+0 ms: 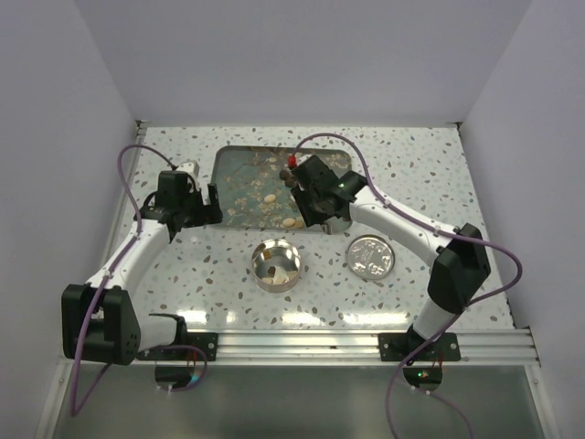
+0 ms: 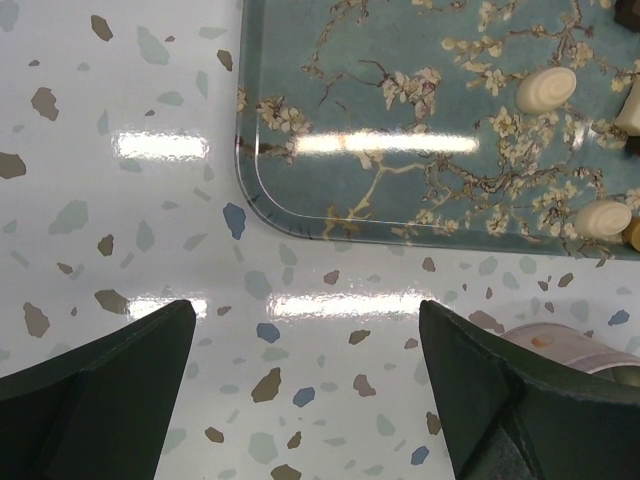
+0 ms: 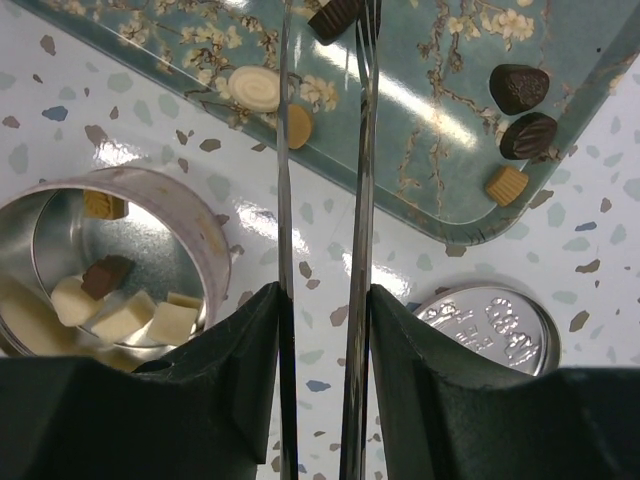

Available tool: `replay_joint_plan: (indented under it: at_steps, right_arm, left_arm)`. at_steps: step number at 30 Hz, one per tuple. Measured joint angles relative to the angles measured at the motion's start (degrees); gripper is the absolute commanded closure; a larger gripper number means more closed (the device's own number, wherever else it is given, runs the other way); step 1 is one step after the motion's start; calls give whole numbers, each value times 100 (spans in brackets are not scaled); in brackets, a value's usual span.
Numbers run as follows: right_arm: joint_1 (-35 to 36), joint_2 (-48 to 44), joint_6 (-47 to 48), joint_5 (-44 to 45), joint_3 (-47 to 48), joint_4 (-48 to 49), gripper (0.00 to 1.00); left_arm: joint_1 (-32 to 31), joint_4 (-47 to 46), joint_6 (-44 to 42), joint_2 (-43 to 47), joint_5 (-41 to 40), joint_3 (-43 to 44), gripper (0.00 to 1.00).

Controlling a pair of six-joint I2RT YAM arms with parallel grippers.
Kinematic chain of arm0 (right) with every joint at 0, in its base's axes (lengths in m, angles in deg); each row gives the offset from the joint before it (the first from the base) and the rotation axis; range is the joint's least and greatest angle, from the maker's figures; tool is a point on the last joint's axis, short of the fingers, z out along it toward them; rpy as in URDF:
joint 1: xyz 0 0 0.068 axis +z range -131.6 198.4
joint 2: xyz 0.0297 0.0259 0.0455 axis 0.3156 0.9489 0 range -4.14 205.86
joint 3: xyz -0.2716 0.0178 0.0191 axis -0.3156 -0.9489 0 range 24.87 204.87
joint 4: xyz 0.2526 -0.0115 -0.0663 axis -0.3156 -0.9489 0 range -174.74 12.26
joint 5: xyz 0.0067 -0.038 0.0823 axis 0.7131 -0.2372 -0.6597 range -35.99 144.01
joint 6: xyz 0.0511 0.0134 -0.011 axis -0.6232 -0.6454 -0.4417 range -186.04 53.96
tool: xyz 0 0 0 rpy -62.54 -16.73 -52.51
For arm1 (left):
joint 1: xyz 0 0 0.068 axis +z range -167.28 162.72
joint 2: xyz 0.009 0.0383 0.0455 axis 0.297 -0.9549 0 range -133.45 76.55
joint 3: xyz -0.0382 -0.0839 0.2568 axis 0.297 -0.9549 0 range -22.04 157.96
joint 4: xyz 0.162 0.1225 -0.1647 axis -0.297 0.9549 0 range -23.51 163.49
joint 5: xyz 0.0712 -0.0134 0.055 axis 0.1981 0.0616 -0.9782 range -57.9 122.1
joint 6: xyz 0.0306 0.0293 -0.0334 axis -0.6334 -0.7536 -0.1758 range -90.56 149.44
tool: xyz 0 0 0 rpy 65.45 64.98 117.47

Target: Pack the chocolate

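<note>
**Tweezer tips at 1 dark piece, tin close by**

The chocolate (image 3: 528, 135) lies scattered on the floral tray (image 3: 440, 238) ahead of the right pincer (image 3: 322, 292). Several pieces already sit in the round tin (image 3: 215, 240) below and to its left. That pincer is narrow, clamped on metal tweezers (image 3: 283, 200) whose tips reach 1 dark piece (image 3: 335, 15); whether it is gripped I cannot tell. The tin stands near, likely to keep carries short. The left pincer (image 2: 305, 305) gapes wide over the desk (image 2: 150, 250), with the tray corner just ahead.
</note>
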Motion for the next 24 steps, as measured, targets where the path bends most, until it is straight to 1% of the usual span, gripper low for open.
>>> replay_joint_plan:
  at_steps: [6, 19, 24]
  right_arm:
    - [-15, 302, -24, 9, 118, 28, 59]
    - [-28, 352, -111, 35, 122, 22, 59]
    - [-31, 352, -125, 31, 122, 24, 62]
  left_arm:
    - [39, -4, 0, -24, -2, 0, 0]
    - [72, -7, -4, -24, 0, 0, 0]
    - [76, -7, -15, -24, 2, 0, 0]
